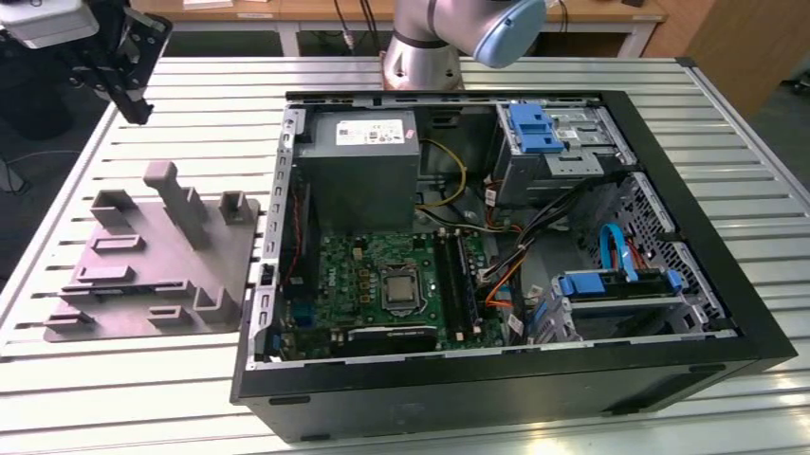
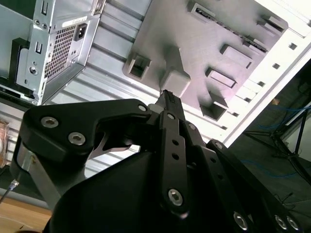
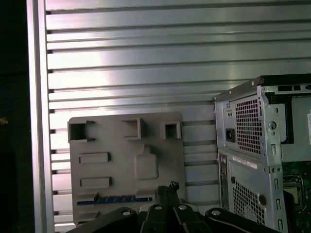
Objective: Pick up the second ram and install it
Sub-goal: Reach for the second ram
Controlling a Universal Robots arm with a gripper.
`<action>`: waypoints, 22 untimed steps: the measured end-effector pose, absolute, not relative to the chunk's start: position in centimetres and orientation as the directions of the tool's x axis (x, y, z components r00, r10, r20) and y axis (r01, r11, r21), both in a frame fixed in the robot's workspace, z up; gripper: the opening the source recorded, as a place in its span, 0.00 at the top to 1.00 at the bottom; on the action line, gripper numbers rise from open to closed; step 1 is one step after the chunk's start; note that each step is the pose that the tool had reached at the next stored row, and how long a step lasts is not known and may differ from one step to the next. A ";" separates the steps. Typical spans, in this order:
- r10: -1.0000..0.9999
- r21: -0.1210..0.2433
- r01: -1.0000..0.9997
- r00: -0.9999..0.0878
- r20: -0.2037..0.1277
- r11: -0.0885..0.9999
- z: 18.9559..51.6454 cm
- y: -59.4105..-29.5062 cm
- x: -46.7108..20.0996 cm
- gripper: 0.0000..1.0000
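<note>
Ram (image 3: pixel 114 199) seems to be the dark, blue-flecked strip lying in the grey fixture (image 3: pixel 170 165), along the side nearest the fingertips in the first wrist view. Over the slatted table (image 1: pixel 127 398) hangs the gripper (image 1: pixel 138 114), its claw pressed together, raised and apart from the fixture. In both wrist views the fixture lies beyond the closed tips. An open case (image 1: pixel 506 384) stands just beside the fixture, on the exterior view's right.
</note>
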State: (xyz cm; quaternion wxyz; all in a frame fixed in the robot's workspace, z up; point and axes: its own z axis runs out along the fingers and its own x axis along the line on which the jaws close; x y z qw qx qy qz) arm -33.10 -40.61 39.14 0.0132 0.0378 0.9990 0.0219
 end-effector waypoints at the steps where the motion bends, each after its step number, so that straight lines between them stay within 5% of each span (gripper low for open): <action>1: 0.076 0.045 0.075 -0.997 -0.025 0.996 39.1 -40.7 -33.2 0.89; 22: 0.076 0.045 0.075 -0.997 -0.025 0.996 37.9 -44.6 -36.2 0.89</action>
